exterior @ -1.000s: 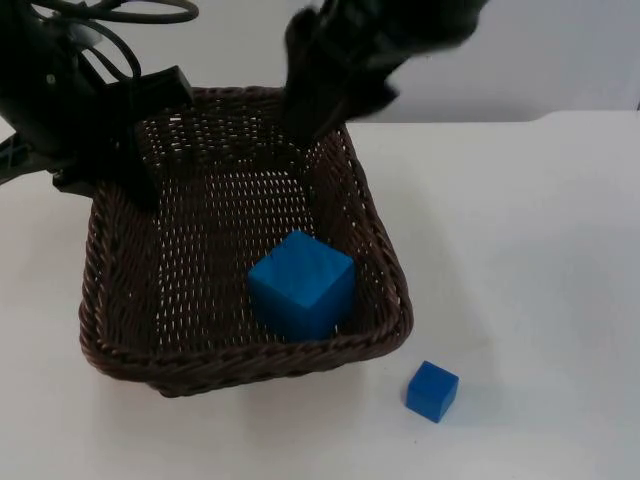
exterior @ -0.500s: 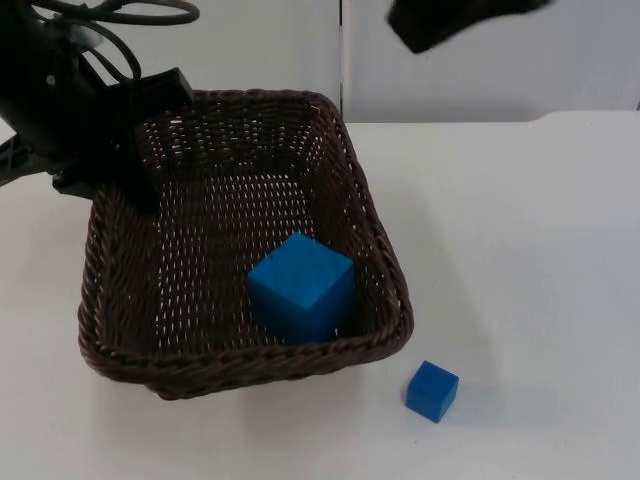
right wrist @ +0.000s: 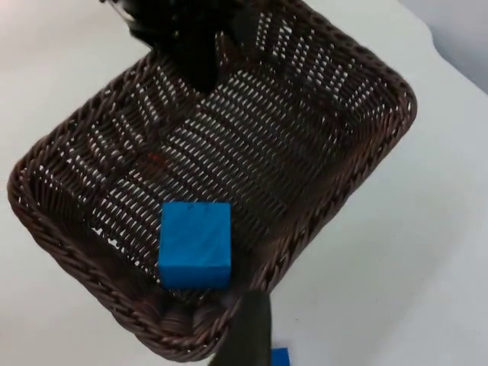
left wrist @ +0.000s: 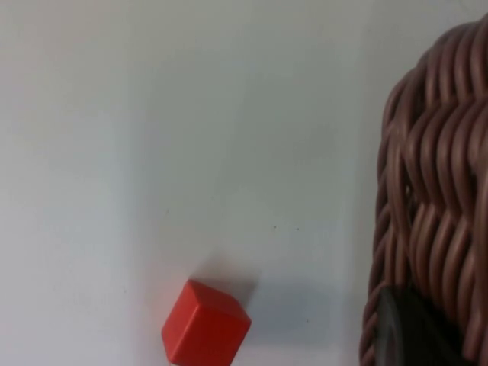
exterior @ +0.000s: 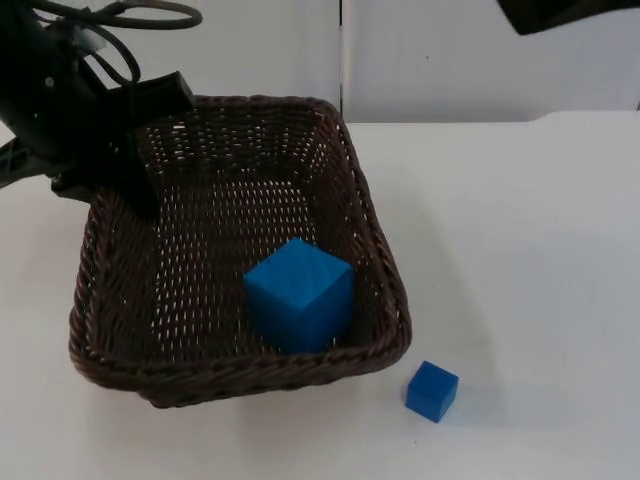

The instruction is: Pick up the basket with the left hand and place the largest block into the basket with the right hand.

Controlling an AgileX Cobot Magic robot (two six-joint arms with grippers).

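The brown wicker basket point(exterior: 375, 240) sits at the table's left of centre. The largest blue block point(exterior: 300, 293) lies inside it, near the front right corner. My left gripper point(exterior: 138, 188) is shut on the basket's far left rim, and that rim point(left wrist: 427, 191) fills the side of the left wrist view with a fingertip point(left wrist: 408, 332) against it. My right arm point(exterior: 560, 12) is high at the upper right, far from the basket. From the right wrist view I look down on the basket point(right wrist: 358, 145) and the block point(right wrist: 195, 244) in it.
A small blue block point(exterior: 432, 390) lies on the table just off the basket's front right corner, also seen as the small blue block point(right wrist: 280, 356). A red block point(left wrist: 204, 324) lies on the table beside the basket's left side. The grey wall stands behind.
My right arm has pulled up and to the right, from above the basket to the upper right corner. The basket has shifted slightly, with the large block staying inside.
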